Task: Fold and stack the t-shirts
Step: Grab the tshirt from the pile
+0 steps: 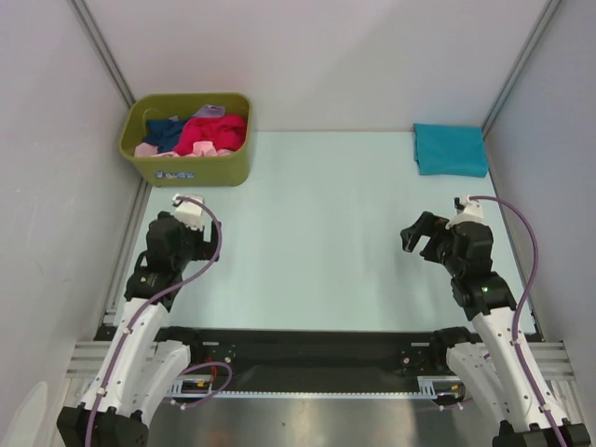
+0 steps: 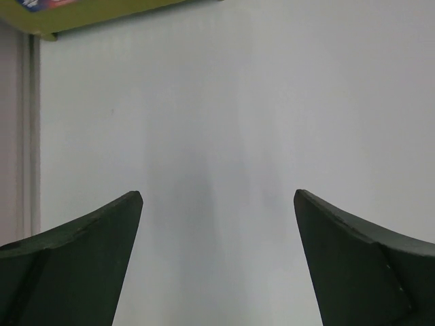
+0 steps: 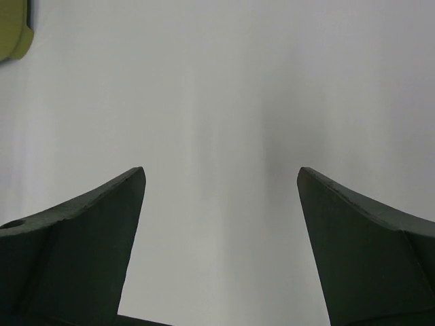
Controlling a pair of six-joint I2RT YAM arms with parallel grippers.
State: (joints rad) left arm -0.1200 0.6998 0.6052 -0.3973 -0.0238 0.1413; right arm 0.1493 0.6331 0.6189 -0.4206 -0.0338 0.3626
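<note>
- Cloth first: your teal tee (image 1: 451, 149) lies folded into a flat, soft rectangle at the far right corner of the table (image 1: 307, 214), well apart from both arms.
- The other tees sit crumpled in the bin (image 1: 237, 160) at the far left corner. A bright red tee (image 1: 219, 133) is heaped across the middle and right, and a navy tee (image 1: 165, 130) is bunched to its left. You can also see pink cloth (image 1: 149, 149) along the near left side and a scrap of lavender cloth (image 1: 212, 111) against the far rim.
- The bin is olive-green plastic, rigid and smooth, with rounded corners and a small label (image 1: 175, 173) on its near wall.
- The table top is a pale mint sheet, matte and even.
- Your left gripper (image 2: 217, 197) sits over bare table just on the near side of the bin. Its dark, wedge-shaped fingers (image 2: 81, 258) are spread wide, with nothing between them and no cloth touching them. The bin's wall shows at the top left of that wrist view.
- Your right gripper (image 3: 221, 173) is spread just as wide and carries nothing. It is over bare table on the right side, nearer to you than the teal tee. One green corner of the bin shows at the upper left edge of its wrist view.
</note>
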